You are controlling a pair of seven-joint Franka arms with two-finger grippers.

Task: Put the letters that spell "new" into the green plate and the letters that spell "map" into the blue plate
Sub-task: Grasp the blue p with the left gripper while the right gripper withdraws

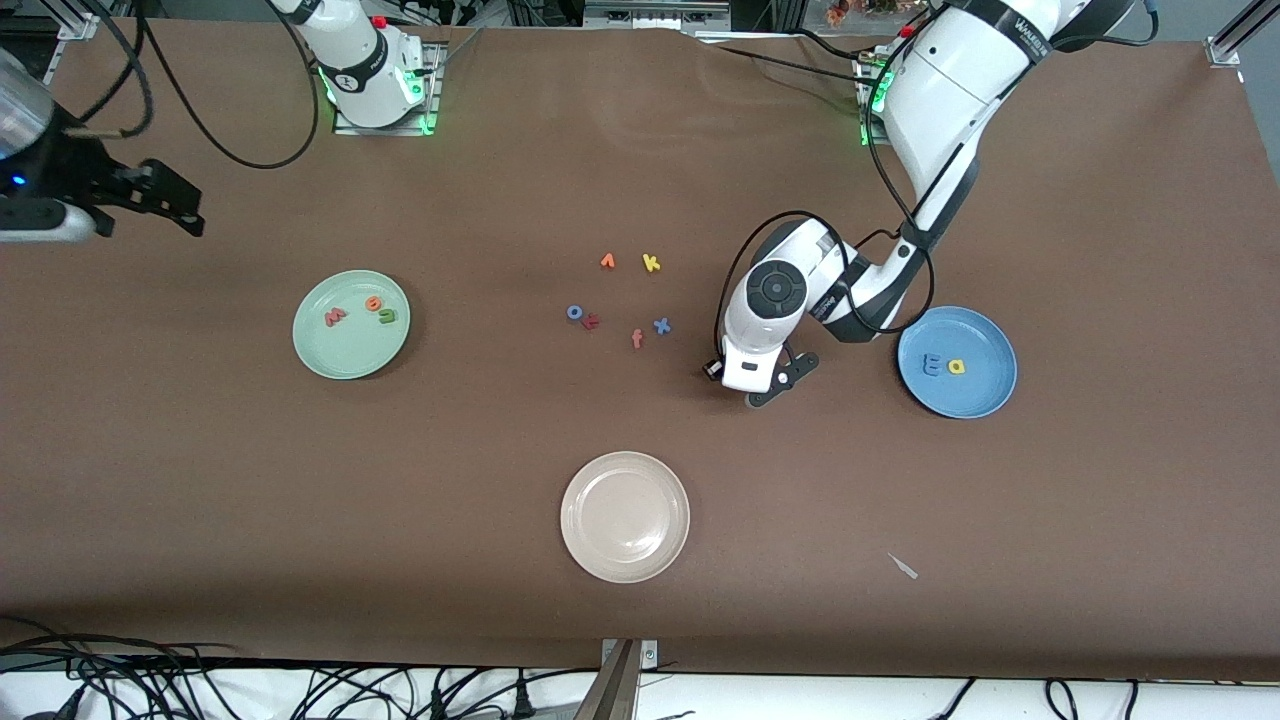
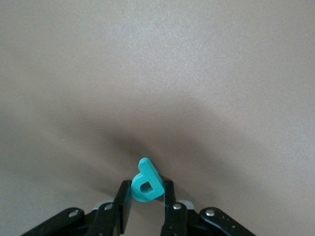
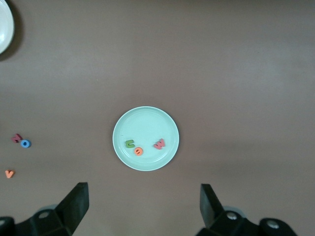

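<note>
Green plate [image 1: 351, 350] toward right arm's end holds pinkish-red w [image 1: 336, 318], orange e [image 1: 373, 303], olive-green n [image 1: 387, 316]; blue plate [image 1: 985, 395] toward left arm's end holds blue m [image 1: 931, 366], yellow a [image 1: 957, 367]. Left gripper [image 2: 145, 202] low at table beside blue plate, pinching teal p [image 2: 145, 183]. Right gripper [image 3: 143, 205] moves high over table, fingers spread wide

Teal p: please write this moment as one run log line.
left gripper: shut on teal p | right gripper: open, moving | blue plate: m, a in
</note>
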